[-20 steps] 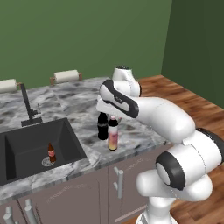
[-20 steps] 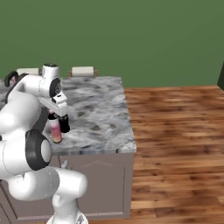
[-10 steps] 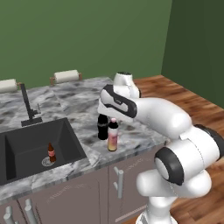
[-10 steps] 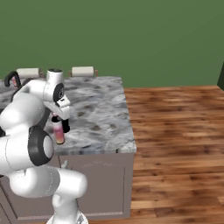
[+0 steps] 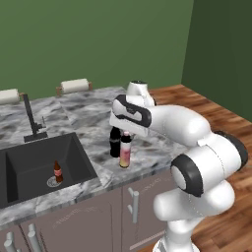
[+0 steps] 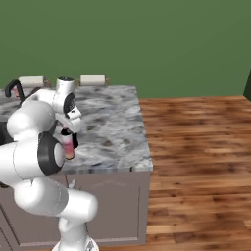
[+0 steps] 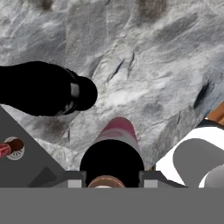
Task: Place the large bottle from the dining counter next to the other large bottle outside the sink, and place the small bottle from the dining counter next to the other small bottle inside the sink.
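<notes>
The large bottle [image 5: 125, 152], pink fading to yellow with a dark cap, stands upright on the marble counter right of the sink [image 5: 29, 162]. My gripper [image 5: 126, 133] comes down from above, shut on its cap and neck. In the hand view my gripper [image 7: 112, 179] has a fingertip on each side of the cap, with the large bottle's pink body [image 7: 116, 135] below. The other large bottle [image 5: 115, 145], dark, stands close on its far left side, and it lies across the hand view [image 7: 43, 94]. The other small bottle [image 5: 58, 171] stands inside the sink. The small bottle and the dining counter are out of view.
A black faucet [image 5: 30, 118] rises behind the sink. Two paper towel rolls [image 5: 75, 85] [image 5: 7, 96] sit along the counter's back edge. The counter's front edge runs just in front of the bottles. Wooden floor [image 6: 196, 147] lies to the right of the counter's end.
The arm's elbow has swung slightly to the left. The hand and the large bottle stay almost in place beside the other large bottle.
</notes>
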You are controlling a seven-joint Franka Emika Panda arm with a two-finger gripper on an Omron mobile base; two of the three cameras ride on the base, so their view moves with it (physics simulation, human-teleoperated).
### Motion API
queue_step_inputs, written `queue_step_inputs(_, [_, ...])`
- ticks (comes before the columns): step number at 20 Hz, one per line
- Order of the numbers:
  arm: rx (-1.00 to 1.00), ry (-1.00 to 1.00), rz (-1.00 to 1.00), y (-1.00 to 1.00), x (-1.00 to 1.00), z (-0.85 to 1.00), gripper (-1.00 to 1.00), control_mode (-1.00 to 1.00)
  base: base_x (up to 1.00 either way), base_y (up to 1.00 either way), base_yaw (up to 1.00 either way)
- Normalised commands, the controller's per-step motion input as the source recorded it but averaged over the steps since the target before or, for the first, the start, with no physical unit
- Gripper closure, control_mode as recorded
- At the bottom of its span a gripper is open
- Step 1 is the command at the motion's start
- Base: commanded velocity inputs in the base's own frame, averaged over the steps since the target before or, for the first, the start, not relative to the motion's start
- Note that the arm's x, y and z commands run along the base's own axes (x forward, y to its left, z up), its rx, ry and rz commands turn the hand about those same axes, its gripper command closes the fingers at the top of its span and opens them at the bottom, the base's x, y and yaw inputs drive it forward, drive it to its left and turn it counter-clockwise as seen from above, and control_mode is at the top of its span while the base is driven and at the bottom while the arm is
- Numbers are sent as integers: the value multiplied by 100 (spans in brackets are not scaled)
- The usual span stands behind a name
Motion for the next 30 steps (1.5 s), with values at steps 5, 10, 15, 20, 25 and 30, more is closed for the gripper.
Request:
queue_step_inputs(5, [0, 12, -5, 0, 12, -9, 100, -100, 0, 0, 0])
queue_step_inputs(10, [0, 10, -6, 0, 5, -10, 100, -100, 0, 0, 0])
queue_step_inputs(15, [0, 9, -6, 0, 1, -2, 100, -100, 0, 0, 0])
queue_step_inputs(20, [-4, 15, -7, 2, 0, -3, 100, -100, 0, 0, 0])
queue_step_inputs(25, [-4, 6, -4, 0, 0, -6, 100, -100, 0, 0, 0])
queue_step_inputs(30, [-3, -4, 0, 0, 0, -4, 100, -100, 0, 0, 0])
